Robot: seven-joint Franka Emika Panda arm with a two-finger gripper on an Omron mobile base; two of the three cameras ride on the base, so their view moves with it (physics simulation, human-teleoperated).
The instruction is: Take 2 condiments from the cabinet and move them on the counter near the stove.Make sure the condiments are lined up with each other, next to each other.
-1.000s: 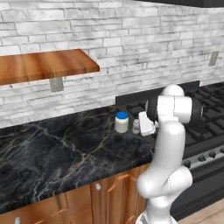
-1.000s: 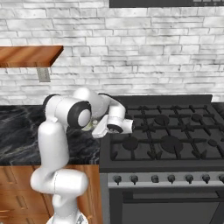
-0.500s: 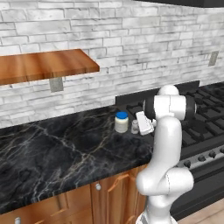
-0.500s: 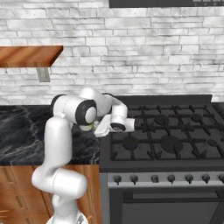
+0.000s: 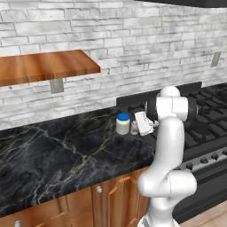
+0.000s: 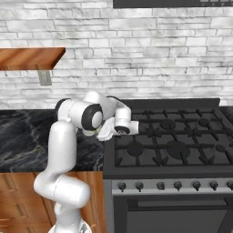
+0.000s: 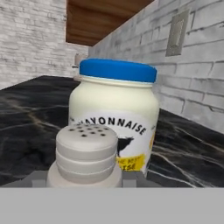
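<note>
Setting the shaker (image 7: 86, 153) down beside the mayonnaise jar (image 7: 116, 113) is the step in hand, and both now stand on the black counter (image 5: 57, 150) just left of the stove (image 6: 182, 145), close below the brick wall. The gripper (image 5: 142, 124) hangs low at the shaker, its jaws pinching it near the base, as far as the hand view shows. To finish well, the arm should check that the shaker stands flat and level with the jar, then open the jaws only a little and lift straight up, so neither finger brushes the shaker or nudges the jar just behind it. The jar's label reads "MAYONNAISE" in dark capitals, with smaller print below, on yellow, too blurred to read.
</note>
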